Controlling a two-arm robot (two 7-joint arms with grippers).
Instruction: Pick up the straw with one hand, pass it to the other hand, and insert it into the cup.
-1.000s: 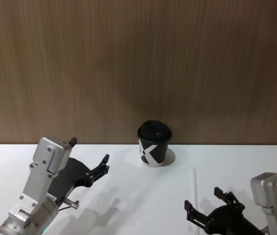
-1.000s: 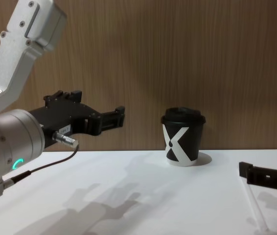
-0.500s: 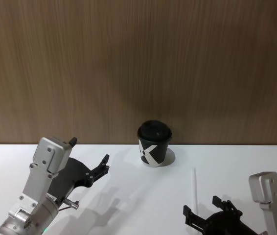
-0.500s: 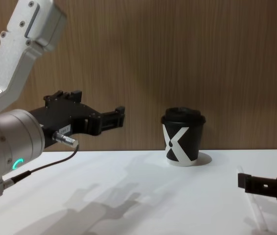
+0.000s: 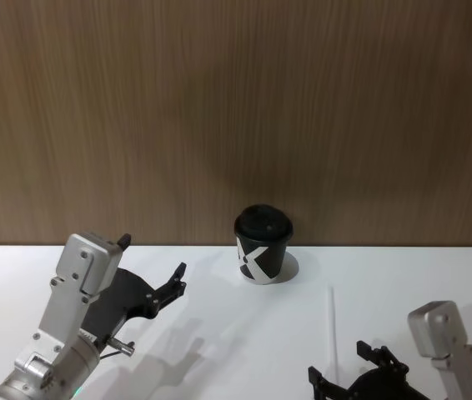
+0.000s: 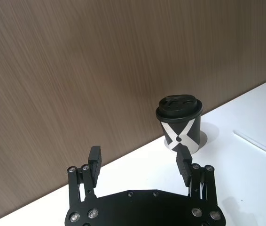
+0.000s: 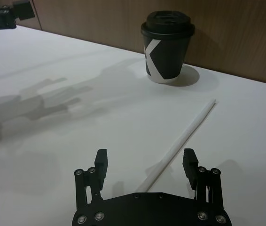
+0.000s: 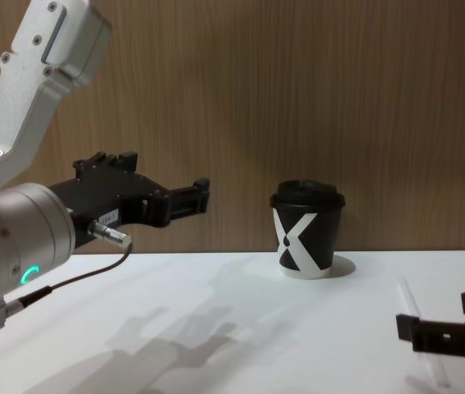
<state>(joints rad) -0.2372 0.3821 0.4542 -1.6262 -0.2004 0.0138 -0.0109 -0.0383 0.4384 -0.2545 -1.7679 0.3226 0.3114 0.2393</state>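
1. the straw [image 7: 184, 134] lies flat on the counter [image 5: 219, 333], near the cup [image 5: 263, 246] but clear of it.
2. right claw [image 7: 145, 157]: low, fingers apart, straddling the straw's near end.
3. left claw [image 6: 139, 157]: beside the cup, fingers apart, empty.
4. risk: closing off-centre would roll the tube away.
5. risk: an end grip leaves a long overhang, likely to swing at handover.

Large white X mark on side of black cup [image 8: 306, 240]; no other readable text.
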